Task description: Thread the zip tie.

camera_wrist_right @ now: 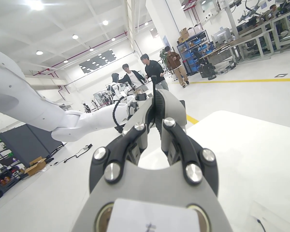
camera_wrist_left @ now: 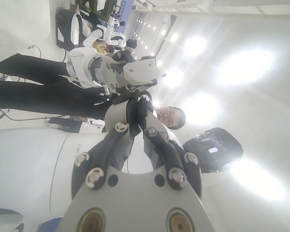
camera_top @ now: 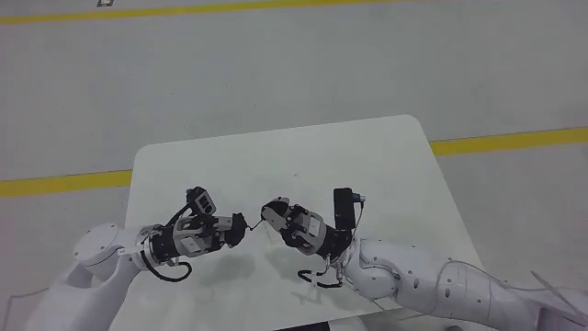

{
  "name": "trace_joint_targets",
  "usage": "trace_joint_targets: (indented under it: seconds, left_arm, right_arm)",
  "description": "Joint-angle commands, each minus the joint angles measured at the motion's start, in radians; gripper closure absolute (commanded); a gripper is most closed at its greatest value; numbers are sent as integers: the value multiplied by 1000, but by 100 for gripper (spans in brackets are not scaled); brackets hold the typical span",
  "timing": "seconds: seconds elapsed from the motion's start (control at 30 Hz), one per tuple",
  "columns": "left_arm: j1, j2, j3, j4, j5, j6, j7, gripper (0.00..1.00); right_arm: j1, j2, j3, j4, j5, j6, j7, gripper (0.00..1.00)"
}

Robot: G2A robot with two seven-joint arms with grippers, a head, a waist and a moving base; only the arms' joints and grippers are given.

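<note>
The left gripper is held above the table, toward the table edge on the arms' side. In the left wrist view its jaws are seen drawn together on a black zip tie, which is clamped between the pads.

The right gripper is held above the same part of the table, level with the left gripper and pointed at it. Only a narrow gap is left between the two gripper tips. In the right wrist view the right gripper is seen closed on the zip tie. A short length of strap stands out past its fingertips, away from the white table.

In the top view the zip tie is seen as a thin dark line spanning the gap between the two grippers. It is carried clear of the table surface and is gripped at each end. Whether the strap tip has entered the head cannot be told, as that joint is hidden between the fingers.
</note>
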Motion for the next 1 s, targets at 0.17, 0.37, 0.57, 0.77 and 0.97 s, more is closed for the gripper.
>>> trace_joint_targets:
  seconds: [0.17, 0.37, 0.57, 0.77, 0.97]
  left_arm:
    - [1, -1, 12, -21, 9, 6, 22, 100]
    - [3, -2, 15, -21, 0, 5, 35, 100]
    - [3, -7, 29, -35, -32, 5, 72, 100]
    - [5, -8, 34, -42, -50, 12, 81, 100]
    - [-3, -7, 28, 12, -63, 1, 46, 100]
  right_arm:
    - [11, 3, -13, 1, -4, 0, -11, 100]
    - [11, 3, -13, 1, -4, 0, -11, 100]
    - [-25, -4, 23, -8, -24, 0, -12, 100]
    - [-64, -7, 62, -15, -58, 0, -27, 100]
    - [-98, -6, 101, -19, -76, 0, -35, 100]
